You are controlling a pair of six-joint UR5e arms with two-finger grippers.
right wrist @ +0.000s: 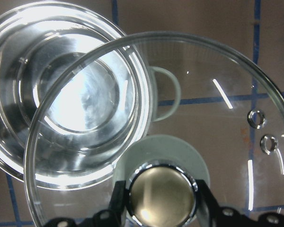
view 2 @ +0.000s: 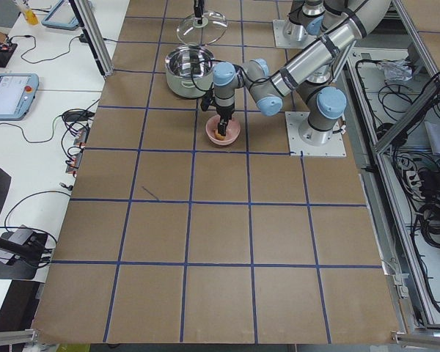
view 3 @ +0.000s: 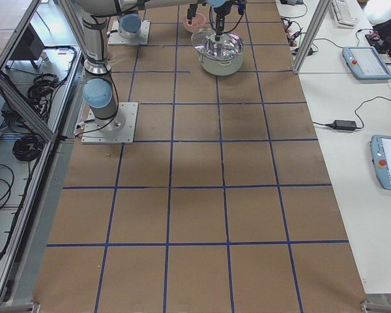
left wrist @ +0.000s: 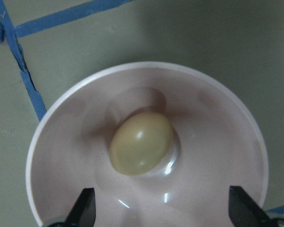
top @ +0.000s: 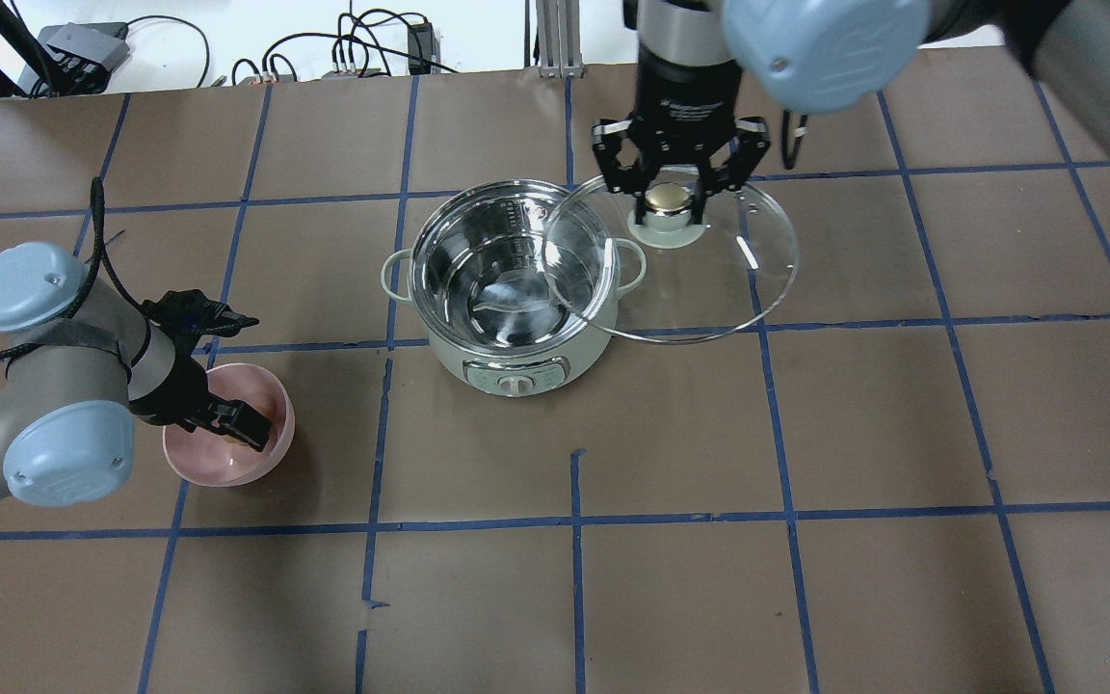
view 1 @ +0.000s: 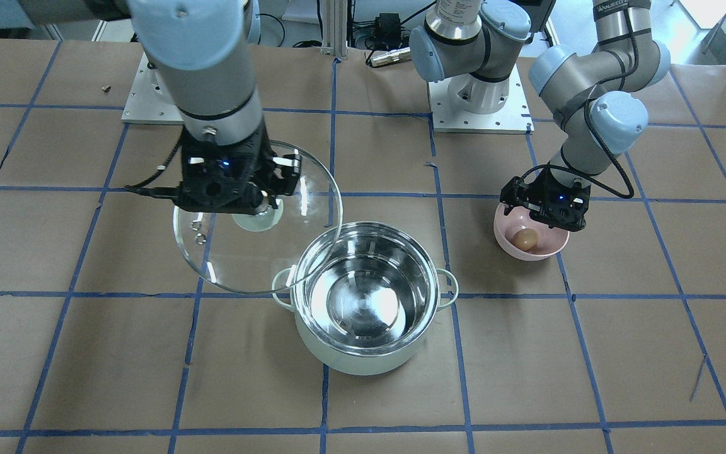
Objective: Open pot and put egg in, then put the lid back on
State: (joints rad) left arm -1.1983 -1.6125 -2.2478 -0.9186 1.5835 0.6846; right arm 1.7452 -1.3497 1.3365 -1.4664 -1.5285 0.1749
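The mint-green pot [view 1: 363, 353] stands open mid-table, its steel inside bare; it also shows in the overhead view [top: 478, 280]. My right gripper [view 1: 268, 205] [top: 669, 207] [right wrist: 161, 198] is shut on the brassy knob [right wrist: 161, 189] of the glass lid [view 1: 243, 252] [top: 709, 280]. It holds the lid in the air beside the pot, the lid's edge overlapping the pot's rim. The brown egg [view 1: 525, 238] [left wrist: 141, 143] lies in the pink bowl [view 1: 530, 252] [left wrist: 61, 123]. My left gripper [view 1: 542, 217] [left wrist: 163, 210] is open and hovers over the bowl, fingertips a little way above the egg.
The pink bowl [top: 227, 472] sits on my left, about one tape square from the pot. Two arm base plates [view 1: 479, 110] stand at the robot's edge of the table. A small screw [view 1: 106, 89] lies near the right arm's base. Blue tape lines grid the brown table.
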